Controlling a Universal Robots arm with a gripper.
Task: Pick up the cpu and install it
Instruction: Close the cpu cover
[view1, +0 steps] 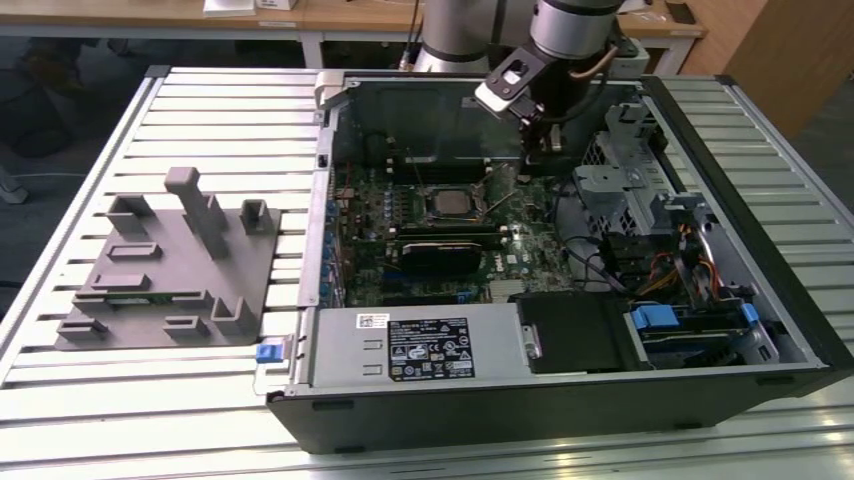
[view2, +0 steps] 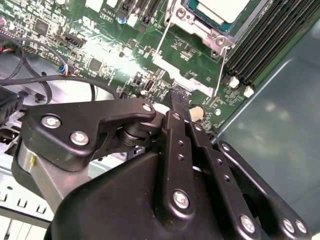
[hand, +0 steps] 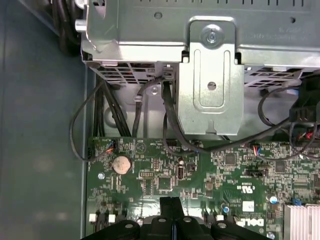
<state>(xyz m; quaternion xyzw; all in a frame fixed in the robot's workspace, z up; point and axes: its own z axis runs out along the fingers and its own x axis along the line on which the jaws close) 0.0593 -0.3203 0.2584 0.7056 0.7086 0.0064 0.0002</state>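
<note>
The cpu (view1: 450, 205) is a pale silver square lying flat in the black socket frame on the green motherboard (view1: 514, 245) inside the open computer case. In the second wrist view the cpu (view2: 220, 7) sits at the picture's edge, with thin wire levers (view2: 159, 45) beside the socket. My gripper (view1: 541, 148) hangs low over the board toward the exterior view's right of the socket, apart from the chip. Its black fingers (view2: 180, 107) are pressed together with nothing between them, and the joined fingertips (hand: 165, 207) hover just above the board.
A grey fixture (view1: 167, 265) with upright posts lies on the slatted table at the exterior view's left. Memory slots (view2: 260, 45) run beside the socket. A metal drive cage (hand: 210, 90) and black cables (hand: 170, 125) stand close by the gripper. A coin battery (hand: 121, 164) sits on the board.
</note>
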